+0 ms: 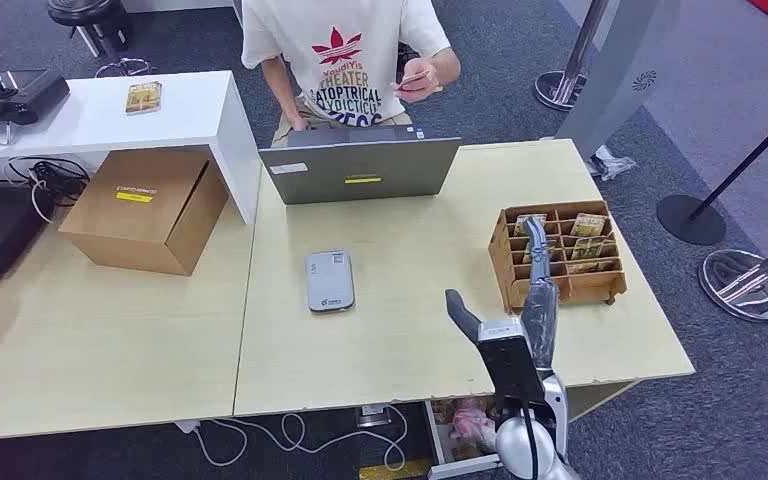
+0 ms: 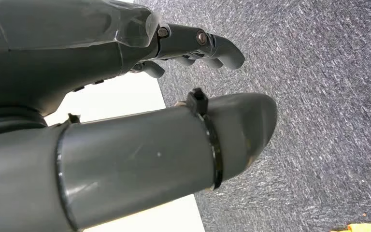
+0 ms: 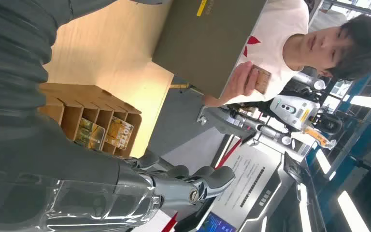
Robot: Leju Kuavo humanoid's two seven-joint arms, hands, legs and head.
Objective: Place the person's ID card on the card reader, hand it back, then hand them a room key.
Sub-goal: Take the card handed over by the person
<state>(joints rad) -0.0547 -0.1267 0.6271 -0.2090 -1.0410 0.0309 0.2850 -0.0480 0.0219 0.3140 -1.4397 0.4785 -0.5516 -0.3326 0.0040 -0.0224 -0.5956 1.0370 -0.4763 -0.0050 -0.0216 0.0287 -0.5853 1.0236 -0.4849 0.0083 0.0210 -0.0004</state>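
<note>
Behind the laptop [image 1: 360, 168] stands a person who holds the ID card [image 1: 415, 78] in a raised hand; it is a small brownish card [image 3: 261, 79] in the right wrist view. The grey card reader [image 1: 329, 281] lies flat mid-table. A wooden rack [image 1: 560, 256] at the right holds room key cards [image 3: 91, 133] in its slots. My right hand [image 1: 520, 318] is raised over the table's front right, fingers apart and holding nothing, just before the rack. My left hand [image 2: 193, 43] hangs over carpet beside a pale table edge, empty, fingers loosely bent.
A cardboard box [image 1: 147, 208] sits on the left table under a white raised counter [image 1: 100, 115] with a small packet on it. Cables and black equipment lie at far left. Stanchion bases [image 1: 748, 283] stand on the carpet at right.
</note>
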